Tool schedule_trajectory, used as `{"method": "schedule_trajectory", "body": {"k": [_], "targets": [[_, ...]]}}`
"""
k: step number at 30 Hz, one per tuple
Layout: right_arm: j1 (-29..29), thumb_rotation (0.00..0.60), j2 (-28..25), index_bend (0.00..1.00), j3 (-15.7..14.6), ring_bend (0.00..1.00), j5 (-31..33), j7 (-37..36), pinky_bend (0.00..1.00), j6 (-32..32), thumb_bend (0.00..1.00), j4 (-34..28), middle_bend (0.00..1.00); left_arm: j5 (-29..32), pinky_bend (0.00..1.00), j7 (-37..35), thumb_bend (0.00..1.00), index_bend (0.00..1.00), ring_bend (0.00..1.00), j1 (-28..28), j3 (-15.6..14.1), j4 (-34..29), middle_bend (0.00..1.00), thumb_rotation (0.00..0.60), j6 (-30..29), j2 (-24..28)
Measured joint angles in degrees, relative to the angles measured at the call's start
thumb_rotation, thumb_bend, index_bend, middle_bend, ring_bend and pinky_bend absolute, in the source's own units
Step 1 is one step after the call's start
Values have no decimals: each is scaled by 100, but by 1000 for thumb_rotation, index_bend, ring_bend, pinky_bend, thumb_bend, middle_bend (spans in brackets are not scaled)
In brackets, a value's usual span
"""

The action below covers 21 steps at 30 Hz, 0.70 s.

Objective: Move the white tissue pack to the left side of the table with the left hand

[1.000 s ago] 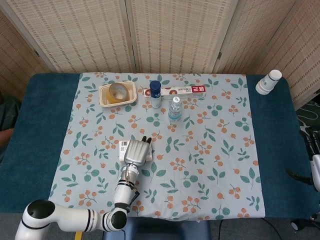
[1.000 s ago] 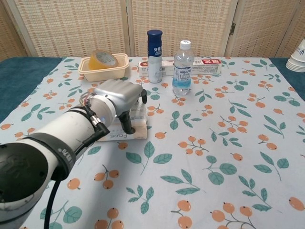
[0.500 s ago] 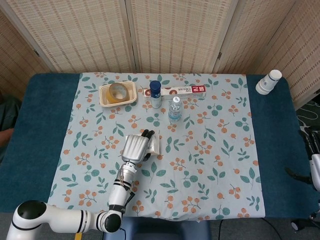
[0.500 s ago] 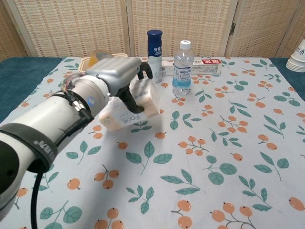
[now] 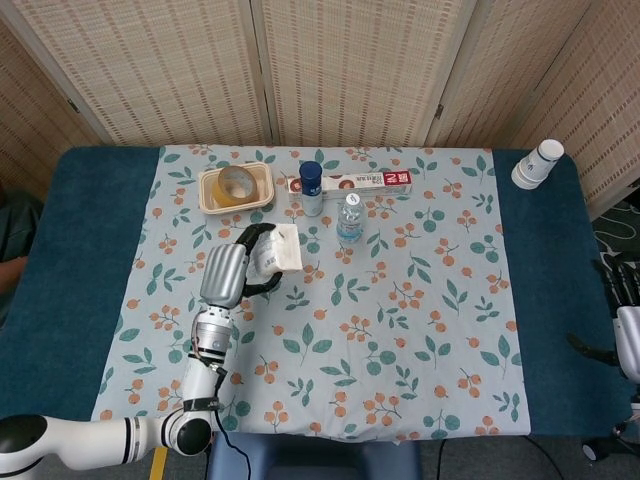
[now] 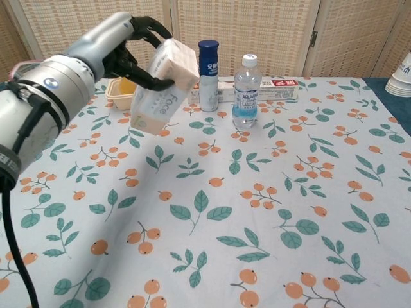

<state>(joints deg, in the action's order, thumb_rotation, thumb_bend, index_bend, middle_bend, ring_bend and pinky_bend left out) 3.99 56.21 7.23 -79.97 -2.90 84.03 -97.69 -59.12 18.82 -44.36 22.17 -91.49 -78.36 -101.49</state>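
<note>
My left hand (image 5: 228, 272) (image 6: 123, 46) grips the white tissue pack (image 5: 278, 250) (image 6: 164, 85) and holds it tilted, well above the floral cloth. The pack hangs left of the table's middle, in front of the tray and the blue-capped bottle. Black fingers wrap over its top. My right hand (image 5: 622, 285) shows only at the far right edge of the head view, off the table; its fingers are barely visible.
At the back stand a beige tray (image 5: 207, 199) (image 6: 117, 96) with a tape roll (image 5: 237, 182), a blue-capped white bottle (image 5: 312, 188) (image 6: 208, 76), a water bottle (image 5: 348, 218) (image 6: 245, 91) and a long toothpaste box (image 5: 362, 182) (image 6: 276, 88). Paper cups (image 5: 537, 163) sit far right.
The left hand has lifted the tissue pack off the cloth and carried it up and to the left, tilting it. The right hand has not moved.
</note>
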Motion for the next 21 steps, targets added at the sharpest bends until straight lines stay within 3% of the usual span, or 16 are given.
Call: {"method": "schedule_trajectory", "body": {"k": [11,21], "targets": [[56,600,114,14,9,0,88,254,0,-73,94,4,0,-254,1000,-2511,337,491,978,617,230,963,595,600,-50,-91],[137,600,210,14,-15,0,164,458,0,-238,95,31,0,-277,1000,-4301,339,489,978,1037,383,1819,596,600,-3,-386]]}}
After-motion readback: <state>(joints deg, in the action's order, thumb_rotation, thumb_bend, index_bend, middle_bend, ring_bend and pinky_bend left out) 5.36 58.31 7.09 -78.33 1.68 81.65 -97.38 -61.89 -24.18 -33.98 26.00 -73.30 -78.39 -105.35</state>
